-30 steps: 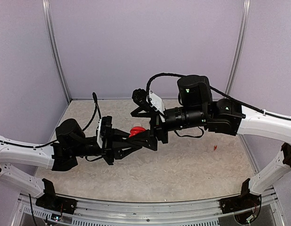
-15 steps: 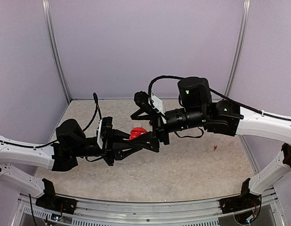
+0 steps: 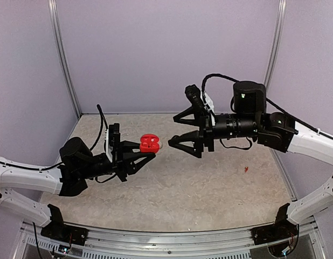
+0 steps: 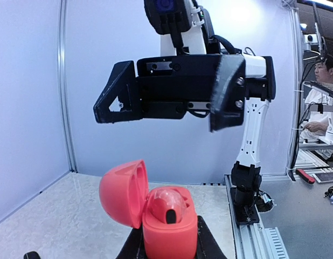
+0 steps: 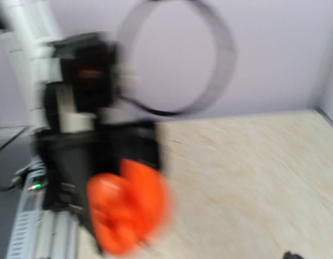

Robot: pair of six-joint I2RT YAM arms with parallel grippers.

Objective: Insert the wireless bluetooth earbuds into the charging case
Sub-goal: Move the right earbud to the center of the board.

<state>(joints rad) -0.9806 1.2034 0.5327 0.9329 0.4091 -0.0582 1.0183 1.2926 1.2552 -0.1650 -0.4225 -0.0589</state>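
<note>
We hold the open red charging case (image 3: pixel 149 142) in our left gripper (image 3: pixel 147 152) — a red earbud (image 4: pixel 167 202) inside — right gripper (image 3: pixel 173 131) spread wide, empty.

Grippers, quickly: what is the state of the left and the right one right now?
Left gripper: shut on the red charging case, whose lid is open.
Right gripper: open, holding nothing.
</note>
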